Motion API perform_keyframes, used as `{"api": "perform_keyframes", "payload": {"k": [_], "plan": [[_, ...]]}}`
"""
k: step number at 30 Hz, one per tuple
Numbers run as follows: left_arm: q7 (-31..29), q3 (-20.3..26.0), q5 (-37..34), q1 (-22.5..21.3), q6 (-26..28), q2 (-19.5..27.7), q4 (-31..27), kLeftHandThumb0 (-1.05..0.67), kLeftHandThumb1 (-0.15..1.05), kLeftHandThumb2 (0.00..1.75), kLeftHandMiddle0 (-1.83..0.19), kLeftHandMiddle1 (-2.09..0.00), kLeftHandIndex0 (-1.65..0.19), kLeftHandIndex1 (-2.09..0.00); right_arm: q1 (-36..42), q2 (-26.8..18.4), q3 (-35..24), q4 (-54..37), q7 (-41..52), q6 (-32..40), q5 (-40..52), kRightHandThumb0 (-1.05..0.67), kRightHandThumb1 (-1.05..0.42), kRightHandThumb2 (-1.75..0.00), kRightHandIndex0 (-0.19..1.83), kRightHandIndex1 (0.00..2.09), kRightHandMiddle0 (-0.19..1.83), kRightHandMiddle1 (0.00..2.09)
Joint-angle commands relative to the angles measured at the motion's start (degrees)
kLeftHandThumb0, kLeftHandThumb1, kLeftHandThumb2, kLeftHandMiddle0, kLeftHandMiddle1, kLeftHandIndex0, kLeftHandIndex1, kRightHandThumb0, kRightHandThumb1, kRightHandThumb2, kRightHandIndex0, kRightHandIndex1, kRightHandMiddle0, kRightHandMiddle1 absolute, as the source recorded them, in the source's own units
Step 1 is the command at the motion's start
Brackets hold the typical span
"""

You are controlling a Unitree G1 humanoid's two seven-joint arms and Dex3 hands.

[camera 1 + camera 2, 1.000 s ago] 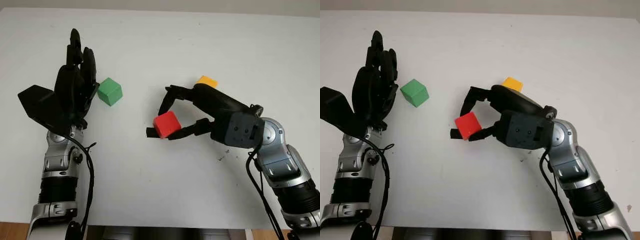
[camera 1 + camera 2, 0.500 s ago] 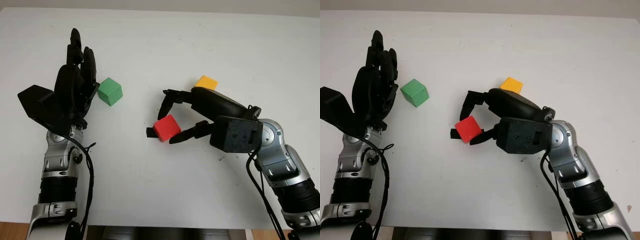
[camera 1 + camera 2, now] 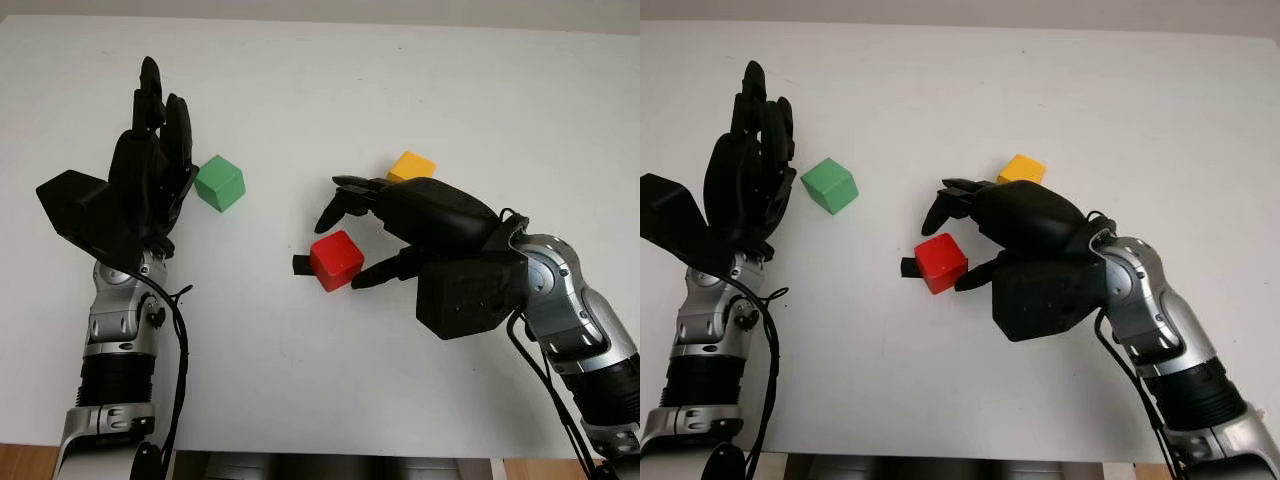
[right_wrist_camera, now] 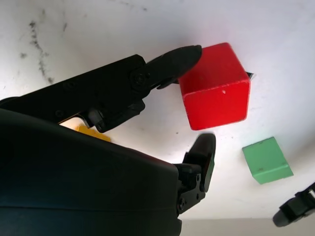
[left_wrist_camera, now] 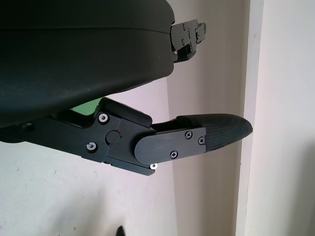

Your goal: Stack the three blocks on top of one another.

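The red block (image 3: 336, 259) sits mid-table, between the right hand's (image 3: 362, 232) fingertips; one finger (image 4: 177, 60) is close to its side, but the hand is opening, not pinching it. The yellow block (image 3: 412, 165) is at 1 o'clock behind that hand, and the green block (image 3: 220, 183) is at 10 o'clock. The left hand (image 3: 150, 160) is upright and open just beside green. The right wrist view shows the finger and block up close.

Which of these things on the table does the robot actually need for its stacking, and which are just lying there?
Needed:
red block, between the right hand's fingers
green block, beside the open left hand
yellow block, behind the right hand

Just there:
white table
small dark marks on the table
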Motion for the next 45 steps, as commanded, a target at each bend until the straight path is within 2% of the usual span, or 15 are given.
{"api": "perform_keyframes", "payload": {"k": [1,7,11,15,20,24,27,31,34,40,43,45], "plan": [[0.0,0.2,0.2,0.7,-0.2,0.1,-0.8,-0.76,1.05,0.56,0.14,-0.05,0.18,-0.05,-0.4,-1.1,0.3,0.4,-1.9,-2.3,-1.9,-0.59,-0.93,-0.05,-0.01,0.02,0.06,0.44],[-0.5,0.3,-0.2,0.9,-0.1,0.2,-0.8,-0.76,1.05,0.56,0.15,-0.05,0.19,-0.05,-0.7,-1.2,-1.5,0.0,-3.3,-4.2,-1.2,-0.57,-0.91,-0.05,-0.11,0.00,-0.10,0.24],[0.2,0.2,0.2,0.8,0.0,0.0,-0.9,-0.76,1.05,0.56,0.13,-0.06,0.17,-0.06,-2.0,-2.1,-3.9,-3.5,-1.1,-2.3,0.1,-0.60,-0.92,-0.06,-0.14,0.01,-0.16,0.18],[0.1,0.2,0.1,0.9,-0.2,0.0,-0.9,-0.76,1.05,0.56,0.13,-0.06,0.17,-0.05,-4.0,-3.9,-7.9,-7.0,2.4,-1.0,5.8,-0.63,-0.92,-0.05,-0.18,0.00,-0.16,0.16],[0.4,0.2,0.1,0.8,-0.1,-0.1,-0.9,-0.76,1.05,0.56,0.13,-0.05,0.17,-0.05,-6.7,-5.8,-14.6,-10.2,3.1,2.2,10.8,-0.65,-0.90,-0.05,-0.17,0.02,-0.05,0.20],[0.3,-0.1,0.3,0.7,-0.4,-0.2,-0.5,-0.76,1.05,0.57,0.14,-0.05,0.18,-0.05,-8.5,-7.8,-19.8,-7.7,1.1,1.4,13.9,-0.60,-0.87,-0.04,-0.16,0.03,0.01,0.22],[-0.1,0.0,-0.1,0.6,-0.4,-0.4,-0.4,-0.75,1.05,0.56,0.15,-0.05,0.19,-0.04,-10.6,-10.7,-21.3,-3.9,-1.2,0.4,11.8,-0.60,-0.85,-0.04,-0.07,0.08,0.09,0.26],[0.3,0.1,0.5,0.7,-0.8,-0.3,-0.3,-0.76,1.05,0.56,0.14,-0.05,0.18,-0.04,-14.5,-14.9,-20.3,6.1,-0.6,-3.1,11.7,-0.65,-0.83,-0.04,-0.01,0.10,0.15,0.28],[0.1,0.1,0.6,0.6,-1.0,-0.1,-0.2,-0.76,1.05,0.56,0.14,-0.06,0.18,-0.05,-17.0,-18.1,-16.0,12.7,0.6,-4.8,6.5,-0.68,-0.84,-0.05,-0.05,0.07,0.16,0.27],[-0.3,0.5,0.0,0.2,-0.8,-0.2,0.3,-0.76,1.05,0.55,0.14,-0.05,0.18,-0.05,-20.3,-21.2,-9.4,20.1,-0.1,-10.5,-1.9,-0.52,-0.82,-0.05,-0.03,0.07,0.23,0.29],[-0.7,0.5,-0.4,0.1,-1.0,-0.4,0.5,-0.75,1.05,0.55,0.15,-0.05,0.19,-0.04,-22.1,-22.5,-4.4,22.8,-3.4,-15.1,-10.3,-0.51,-0.82,-0.05,0.01,0.09,0.24,0.28],[-0.7,0.4,-0.3,0.1,-0.9,-0.4,0.4,-0.75,1.05,0.54,0.15,-0.05,0.19,-0.04,-22.6,-22.3,-3.2,23.6,-4.3,-16.1,-12.2,-0.50,-0.82,-0.05,0.02,0.09,0.25,0.27]]}}
